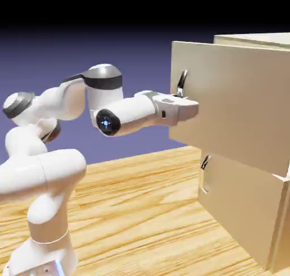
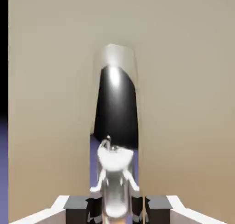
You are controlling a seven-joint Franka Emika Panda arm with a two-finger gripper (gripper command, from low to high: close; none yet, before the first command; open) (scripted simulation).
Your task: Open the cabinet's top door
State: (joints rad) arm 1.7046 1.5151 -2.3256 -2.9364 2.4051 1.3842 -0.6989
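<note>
The beige cabinet (image 1: 255, 41) fills the exterior view's right side. Its top door (image 1: 238, 105) is the taller flat panel, and it stands farther out toward the arm than the shorter panel below it. An arched silver-grey handle (image 1: 181, 82) sits near the door's left edge. My gripper (image 1: 191, 107) reaches level against the door just under the top of that handle. In the hand view the shiny handle (image 2: 117, 103) runs up between my two grey fingertips (image 2: 78, 204), and the gripper (image 2: 117, 207) is shut on it. Beige door panel (image 2: 183, 81) fills the rest of that view.
The shorter lower panel (image 1: 238, 207) with a small dark handle (image 1: 205, 163) sits below my hand. The wooden table (image 1: 141, 212) spreads between the robot's base and the cabinet. The arm's elbow and forearm (image 1: 107, 105) hang at the top door's height.
</note>
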